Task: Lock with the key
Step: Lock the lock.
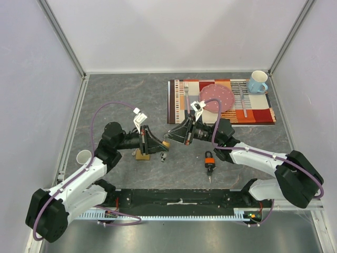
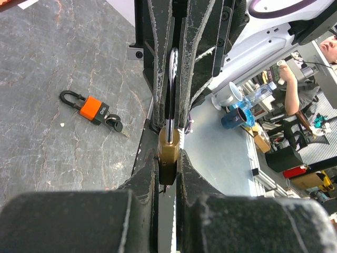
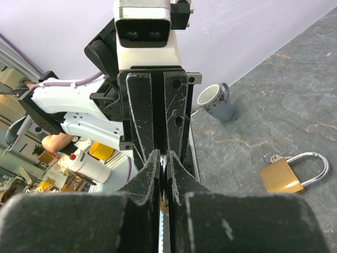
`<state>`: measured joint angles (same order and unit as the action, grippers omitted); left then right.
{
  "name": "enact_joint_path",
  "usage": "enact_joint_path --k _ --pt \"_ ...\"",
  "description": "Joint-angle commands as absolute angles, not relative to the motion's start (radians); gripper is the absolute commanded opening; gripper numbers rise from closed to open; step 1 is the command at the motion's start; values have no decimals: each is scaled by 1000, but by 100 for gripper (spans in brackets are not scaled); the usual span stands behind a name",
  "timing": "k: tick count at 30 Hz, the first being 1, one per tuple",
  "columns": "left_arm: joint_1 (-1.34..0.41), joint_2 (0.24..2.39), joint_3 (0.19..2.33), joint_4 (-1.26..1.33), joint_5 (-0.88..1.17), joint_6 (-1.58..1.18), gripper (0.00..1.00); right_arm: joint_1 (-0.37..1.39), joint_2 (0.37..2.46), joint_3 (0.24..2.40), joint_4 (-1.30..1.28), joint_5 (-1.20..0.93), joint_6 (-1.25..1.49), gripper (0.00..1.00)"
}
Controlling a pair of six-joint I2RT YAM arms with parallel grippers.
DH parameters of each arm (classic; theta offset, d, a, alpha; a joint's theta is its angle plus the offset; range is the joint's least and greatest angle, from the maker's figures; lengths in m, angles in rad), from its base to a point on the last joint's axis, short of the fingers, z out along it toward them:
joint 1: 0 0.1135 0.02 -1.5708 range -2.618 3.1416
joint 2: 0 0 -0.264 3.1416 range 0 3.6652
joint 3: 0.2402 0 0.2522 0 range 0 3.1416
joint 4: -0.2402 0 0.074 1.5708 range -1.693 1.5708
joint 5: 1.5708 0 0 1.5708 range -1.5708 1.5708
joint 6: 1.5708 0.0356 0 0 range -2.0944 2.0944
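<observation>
My left gripper (image 1: 162, 143) (image 2: 168, 155) is shut on the body of a brass padlock (image 1: 166, 142) (image 2: 168, 150), held above the table. A curved shiny bar, which looks like its shackle (image 2: 172, 74), runs from the body into my right gripper (image 1: 171, 138) (image 3: 165, 156). That gripper faces the left one and is shut on the bar. A second brass padlock (image 1: 141, 154) (image 3: 284, 178) lies on the table with small keys (image 1: 163, 157) (image 3: 271, 157) beside it. An orange padlock (image 1: 209, 157) (image 2: 92, 109) lies apart with a key (image 2: 114, 124) in it.
A striped placemat (image 1: 263, 113) at the back right carries a pink plate (image 1: 217, 97), a fork (image 1: 186, 97) and a knife (image 1: 243, 100). A blue mug (image 1: 257, 82) stands at its far corner. A white cup (image 1: 83, 157) (image 3: 216, 103) stands by the left arm. Walls close three sides.
</observation>
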<state>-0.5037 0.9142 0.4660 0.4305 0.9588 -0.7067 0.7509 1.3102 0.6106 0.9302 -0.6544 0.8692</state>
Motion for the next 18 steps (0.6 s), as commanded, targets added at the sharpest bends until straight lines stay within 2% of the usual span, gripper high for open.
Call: enact_joint_path --k 1,18 --pt "-506 885 492 502 848 -693 2 802 1318 578 914 -681 870 0" --pt "-499 904 515 603 750 -742 2 870 1307 584 798 -660 799 0"
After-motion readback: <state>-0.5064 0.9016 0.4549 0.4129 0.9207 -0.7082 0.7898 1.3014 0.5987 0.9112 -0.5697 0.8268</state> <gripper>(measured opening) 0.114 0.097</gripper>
